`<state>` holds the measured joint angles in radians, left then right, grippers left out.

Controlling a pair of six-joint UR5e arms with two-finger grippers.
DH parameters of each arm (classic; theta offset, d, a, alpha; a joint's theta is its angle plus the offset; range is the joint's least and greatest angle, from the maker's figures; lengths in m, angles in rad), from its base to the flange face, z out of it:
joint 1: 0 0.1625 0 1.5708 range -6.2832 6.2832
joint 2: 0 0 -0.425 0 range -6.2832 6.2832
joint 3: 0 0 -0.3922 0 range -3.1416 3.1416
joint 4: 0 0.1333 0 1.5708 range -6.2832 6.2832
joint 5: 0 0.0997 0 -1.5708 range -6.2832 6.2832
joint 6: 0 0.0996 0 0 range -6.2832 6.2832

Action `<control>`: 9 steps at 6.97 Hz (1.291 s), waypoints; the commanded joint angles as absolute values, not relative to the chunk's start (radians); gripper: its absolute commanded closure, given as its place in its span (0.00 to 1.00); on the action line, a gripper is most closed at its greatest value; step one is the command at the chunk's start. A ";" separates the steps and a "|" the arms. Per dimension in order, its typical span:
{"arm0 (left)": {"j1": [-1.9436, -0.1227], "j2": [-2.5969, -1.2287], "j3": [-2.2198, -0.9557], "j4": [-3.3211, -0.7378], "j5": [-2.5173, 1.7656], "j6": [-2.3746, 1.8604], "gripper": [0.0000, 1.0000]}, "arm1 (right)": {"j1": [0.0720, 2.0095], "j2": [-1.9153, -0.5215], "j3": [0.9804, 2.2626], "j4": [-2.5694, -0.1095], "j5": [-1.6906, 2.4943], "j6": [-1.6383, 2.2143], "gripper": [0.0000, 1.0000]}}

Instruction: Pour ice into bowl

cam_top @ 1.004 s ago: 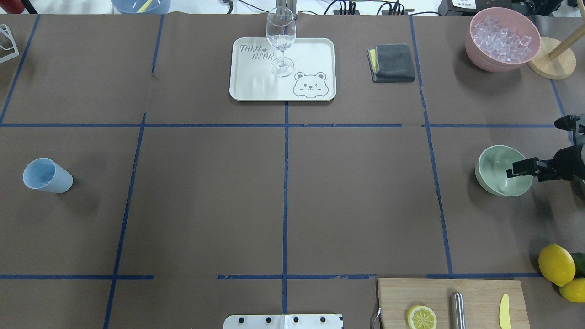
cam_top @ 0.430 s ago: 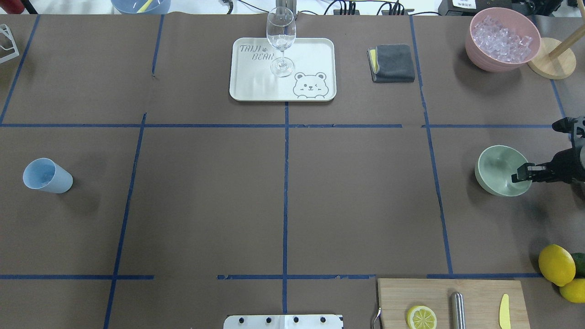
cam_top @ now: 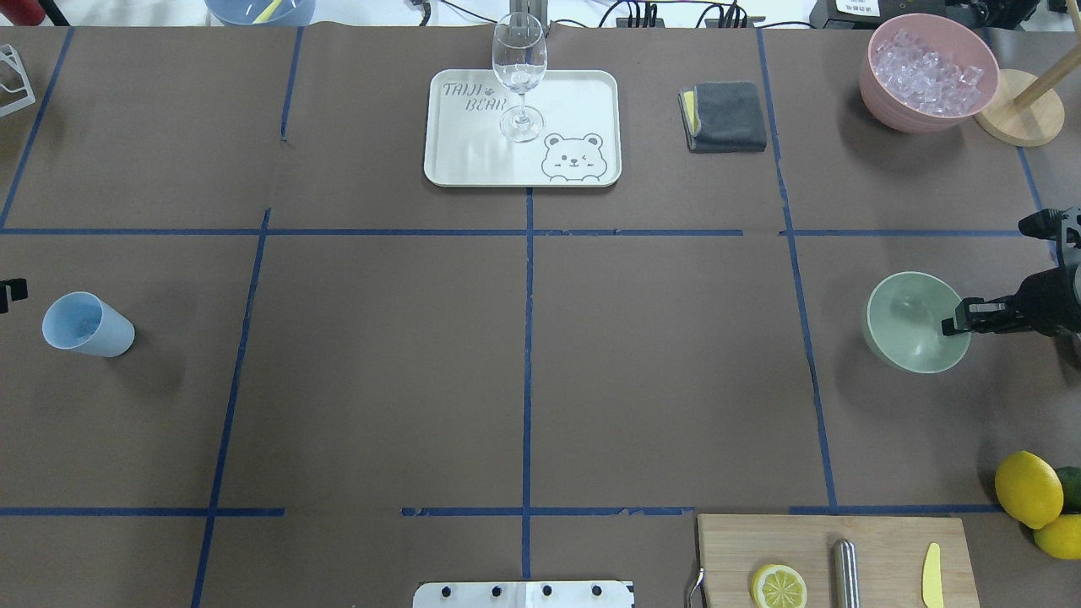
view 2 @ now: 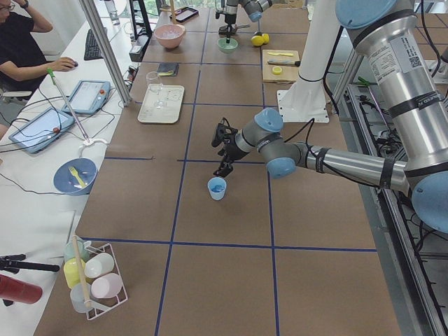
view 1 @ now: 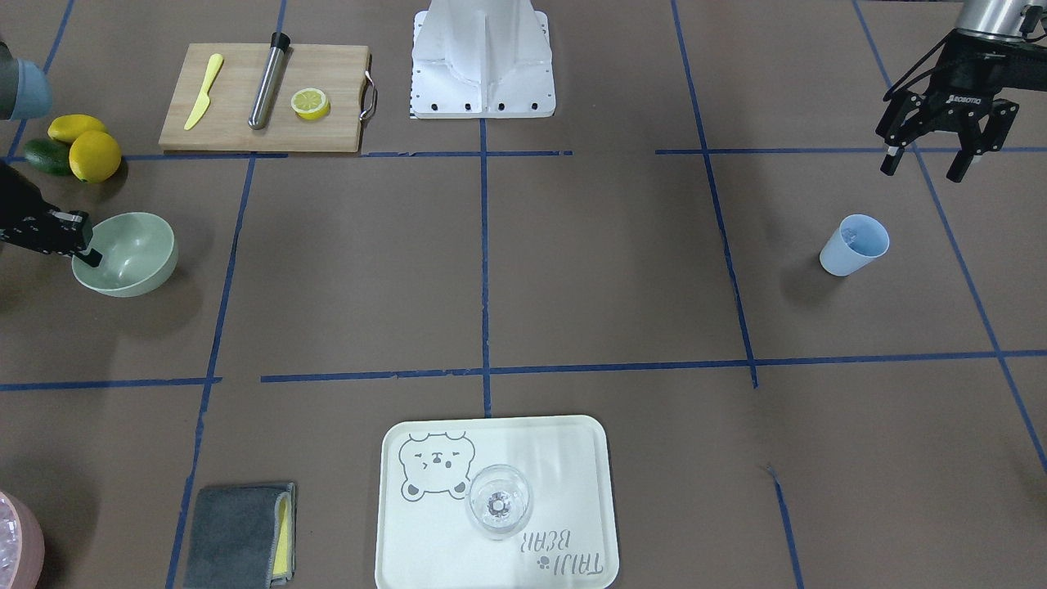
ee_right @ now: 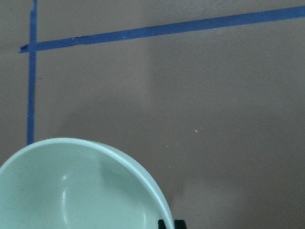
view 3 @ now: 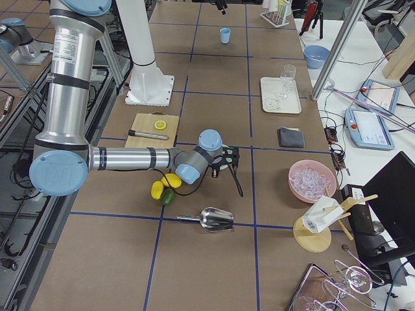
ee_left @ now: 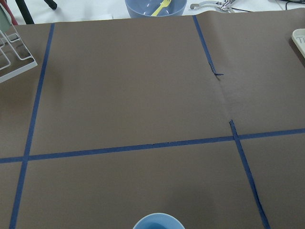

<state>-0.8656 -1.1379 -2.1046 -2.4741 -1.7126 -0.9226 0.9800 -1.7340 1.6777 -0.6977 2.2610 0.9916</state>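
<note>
The bowl (cam_top: 908, 325), pale sage green and empty, sits at the far right of the surface (cam_top: 524, 355), on the robot's right side. The right end effector (cam_top: 950, 323) is clenched on its near rim; your right wrist camera shows the two fingertips pinched close together at the rim's edge. The bowl looks slightly tipped, perhaps lifted, though the pictures do not settle that.

The ice (view 1: 851, 236) appears to lie in the blue cup (view 1: 855, 245), well apart from the bowl on the opposite side of the surface. It shows only as a pale, glassy patch, too small for you to be sure. The left end effector (view 1: 922, 170) hangs near the cup with its fingers spread, grasping nothing. A pink container (cam_top: 887, 105) heaped with ice cubes stands at the far right corner, untouched.

By this reading the task is at an early stage: you have the bowl gripped, the cup is not yet picked up, and no ice is in the bowl. Bringing cup and bowl together and pouring are all left to do.

Compared with the overhead picture a moment earlier, the bowl has shifted a little toward the surface's middle and its opening looks rounder. A tip of the left end effector now shows at the left edge, where nothing showed before.
</note>
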 commanded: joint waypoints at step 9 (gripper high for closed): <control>-0.399 -1.156 -1.760 -2.819 -1.005 -1.253 0.00 | 0.457 -0.782 1.581 -1.410 1.991 1.542 1.00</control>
<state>-0.4339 -1.1163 -1.8161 -2.8077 -1.0780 -1.2307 0.5000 -0.9030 1.6942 -1.3906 2.0341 1.5223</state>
